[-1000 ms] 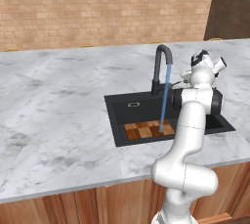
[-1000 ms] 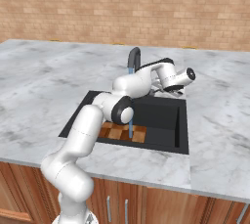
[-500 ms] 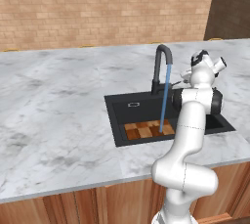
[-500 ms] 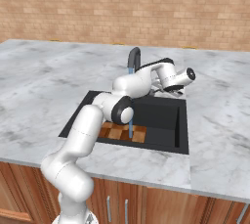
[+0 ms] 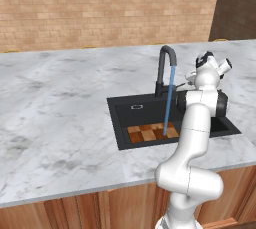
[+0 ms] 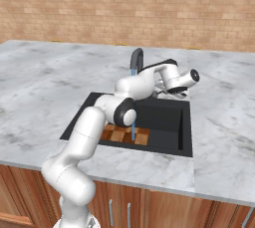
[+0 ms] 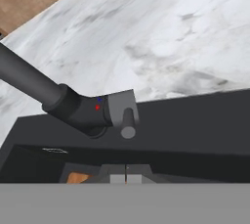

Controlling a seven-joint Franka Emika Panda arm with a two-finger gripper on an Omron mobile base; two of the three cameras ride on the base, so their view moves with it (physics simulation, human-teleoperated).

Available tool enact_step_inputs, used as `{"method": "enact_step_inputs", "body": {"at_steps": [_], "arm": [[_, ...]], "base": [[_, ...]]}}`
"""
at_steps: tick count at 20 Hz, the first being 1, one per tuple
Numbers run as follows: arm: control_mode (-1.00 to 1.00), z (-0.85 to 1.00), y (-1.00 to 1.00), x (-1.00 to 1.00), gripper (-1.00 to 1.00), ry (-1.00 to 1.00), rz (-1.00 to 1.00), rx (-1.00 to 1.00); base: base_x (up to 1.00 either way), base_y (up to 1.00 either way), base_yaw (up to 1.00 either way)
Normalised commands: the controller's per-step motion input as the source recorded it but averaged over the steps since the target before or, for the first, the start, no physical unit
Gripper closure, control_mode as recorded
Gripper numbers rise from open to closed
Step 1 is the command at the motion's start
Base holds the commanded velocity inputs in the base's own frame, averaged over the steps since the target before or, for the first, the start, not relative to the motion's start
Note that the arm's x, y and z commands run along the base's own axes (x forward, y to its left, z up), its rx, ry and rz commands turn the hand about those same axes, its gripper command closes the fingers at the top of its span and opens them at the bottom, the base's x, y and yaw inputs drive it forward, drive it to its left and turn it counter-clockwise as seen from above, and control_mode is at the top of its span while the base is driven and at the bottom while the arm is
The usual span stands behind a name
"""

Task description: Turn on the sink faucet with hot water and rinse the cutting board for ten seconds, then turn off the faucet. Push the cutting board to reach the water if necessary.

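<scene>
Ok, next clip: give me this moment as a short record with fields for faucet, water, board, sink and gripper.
faucet: sink faucet running, at the back edge of the sink
water: water falls in a thin stream onto the board
board: cutting board lies flat on the sink floor, near the front
gripper: gripper shut, holding nothing, close to the faucet's side lever
</scene>
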Motion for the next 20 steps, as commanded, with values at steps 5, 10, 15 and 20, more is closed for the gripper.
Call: {"method": "enact_step_inputs", "body": {"at_steps": [5,10,15,20], "arm": [[-1.0,0.0,-0.13,0.13,1.0,0.0,0.0,0.0],[-1.0,0.0,-0.05,0.15,1.0,0.0,0.0,0.0],[-1.0,0.0,0.0,0.13,1.0,0.0,0.0,0.0],[-1.0,0.0,-0.13,0.06,1.0,0.0,0.0,0.0]], "base": [[0.0,0.0,0.0],[0.0,0.0,0.0],[0.0,0.0,0.0],[0.0,0.0,0.0]]}}
